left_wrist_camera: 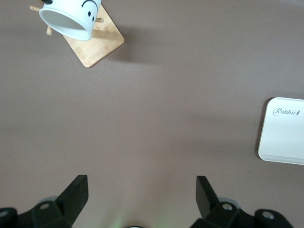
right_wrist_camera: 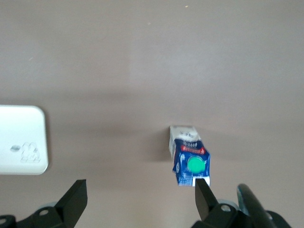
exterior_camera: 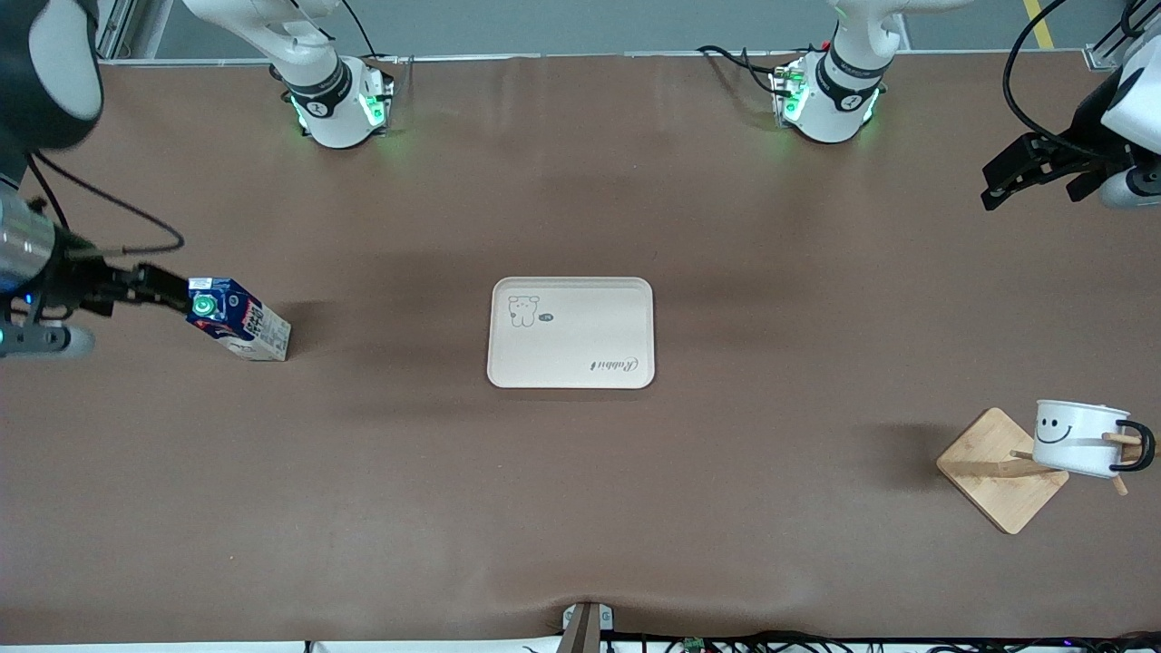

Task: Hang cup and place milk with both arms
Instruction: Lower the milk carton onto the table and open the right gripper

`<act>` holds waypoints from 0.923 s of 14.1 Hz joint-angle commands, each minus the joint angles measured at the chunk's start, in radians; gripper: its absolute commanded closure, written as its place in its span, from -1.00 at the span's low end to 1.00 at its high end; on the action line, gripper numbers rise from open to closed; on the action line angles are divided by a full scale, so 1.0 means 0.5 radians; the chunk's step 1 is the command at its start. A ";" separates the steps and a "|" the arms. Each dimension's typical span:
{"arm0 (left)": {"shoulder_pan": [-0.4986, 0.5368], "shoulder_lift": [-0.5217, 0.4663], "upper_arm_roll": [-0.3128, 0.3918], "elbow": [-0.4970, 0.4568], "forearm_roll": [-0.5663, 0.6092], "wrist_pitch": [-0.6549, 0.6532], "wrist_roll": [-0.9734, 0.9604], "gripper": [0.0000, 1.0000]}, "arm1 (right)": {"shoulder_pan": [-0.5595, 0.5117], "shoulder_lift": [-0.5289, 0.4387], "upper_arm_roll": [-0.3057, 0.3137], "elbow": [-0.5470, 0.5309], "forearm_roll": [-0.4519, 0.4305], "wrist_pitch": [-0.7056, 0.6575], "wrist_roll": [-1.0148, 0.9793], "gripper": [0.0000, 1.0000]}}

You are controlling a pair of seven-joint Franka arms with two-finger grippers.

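The milk (exterior_camera: 238, 319) is a dark blue carton with a green cap. It stands on the table toward the right arm's end. My right gripper (exterior_camera: 168, 288) is open high over the table. In the right wrist view the carton (right_wrist_camera: 190, 161) lies just off one fingertip (right_wrist_camera: 203, 195), outside the open gripper (right_wrist_camera: 140, 195). The white cup (exterior_camera: 1079, 437) with a smiley face hangs by its black handle on a peg of the wooden rack (exterior_camera: 989, 472) toward the left arm's end. My left gripper (exterior_camera: 990, 188) is open and empty, high over the table. Its wrist view shows the gripper (left_wrist_camera: 141, 192), the cup (left_wrist_camera: 71, 21) and the rack's base (left_wrist_camera: 99, 45).
A cream tray (exterior_camera: 571, 333) with a small bear print lies at the table's middle. It also shows in the left wrist view (left_wrist_camera: 285, 137) and the right wrist view (right_wrist_camera: 21, 140). Both arm bases stand along the table's robot edge. A clamp (exterior_camera: 585, 626) sits at the front edge.
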 commanded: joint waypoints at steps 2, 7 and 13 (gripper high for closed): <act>-0.006 -0.005 0.018 0.019 -0.003 0.002 0.002 -1.00 | 0.049 -0.423 -0.007 -0.391 0.021 0.066 -0.011 -1.00; -0.006 -0.005 0.018 0.025 0.000 0.002 0.021 -1.00 | -0.045 -0.538 -0.026 -0.529 0.027 0.106 -0.440 -1.00; -0.006 -0.009 0.018 0.025 0.003 0.002 0.036 -1.00 | -0.064 -0.541 -0.029 -0.520 0.027 0.066 -0.444 -1.00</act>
